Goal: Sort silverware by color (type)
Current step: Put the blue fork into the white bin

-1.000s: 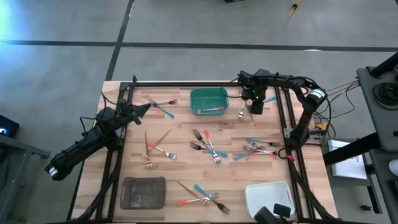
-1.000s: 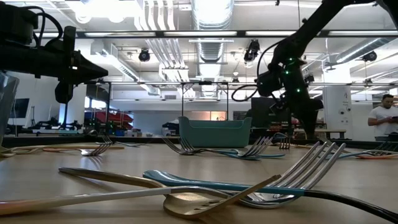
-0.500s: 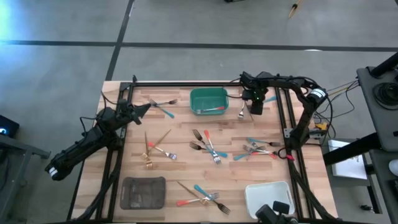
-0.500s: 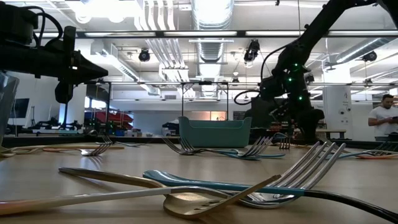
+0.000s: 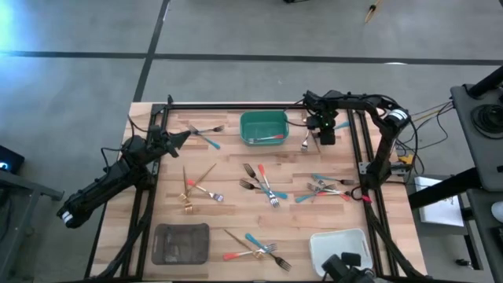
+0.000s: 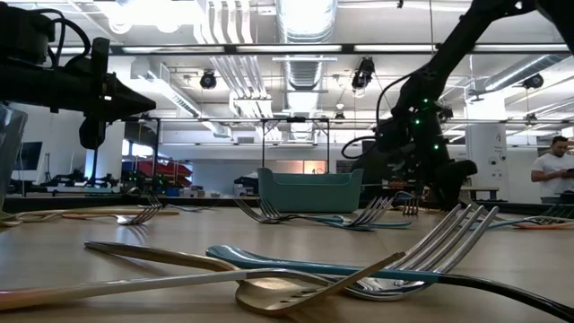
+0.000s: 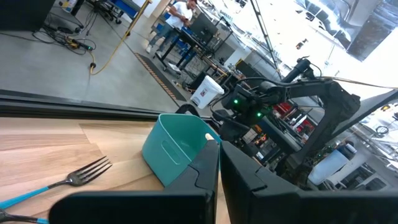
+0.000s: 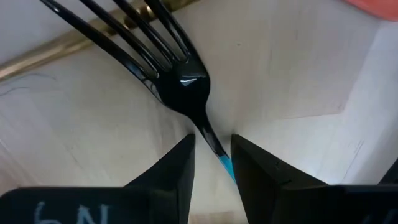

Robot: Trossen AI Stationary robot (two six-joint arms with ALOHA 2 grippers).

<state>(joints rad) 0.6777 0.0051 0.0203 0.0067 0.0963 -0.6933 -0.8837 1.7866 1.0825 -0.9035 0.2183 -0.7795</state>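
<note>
My right gripper (image 5: pixel 327 137) is down at the table's far right, just right of the green bin (image 5: pixel 263 116). In the right wrist view it is open (image 8: pixel 212 139). Its fingers stand on either side of the slim neck of a teal-handled fork (image 8: pixel 181 79) that lies flat on the wood. My left gripper (image 5: pixel 185 135) is shut (image 7: pixel 219 168) and hovers at the far left, beside another teal-handled fork (image 5: pixel 206 136). More silverware lies in loose heaps at mid-table (image 5: pixel 263 185), right (image 5: pixel 326 189) and near (image 5: pixel 255 248). Gold pieces (image 5: pixel 192 189) lie left.
The green bin holds a red-orange-handled piece (image 5: pixel 267 138). A grey tray (image 5: pixel 181 242) sits at the near left and a white tray (image 5: pixel 339 248) at the near right. A gold handle (image 8: pixel 62 46) lies close beside the fork's tines. A person (image 6: pixel 549 175) stands beyond the table.
My right gripper has come down toward the table and shifted slightly toward the right edge, ending low over the fork beside the green bin. The left arm has kept still, and no silverware has moved.
</note>
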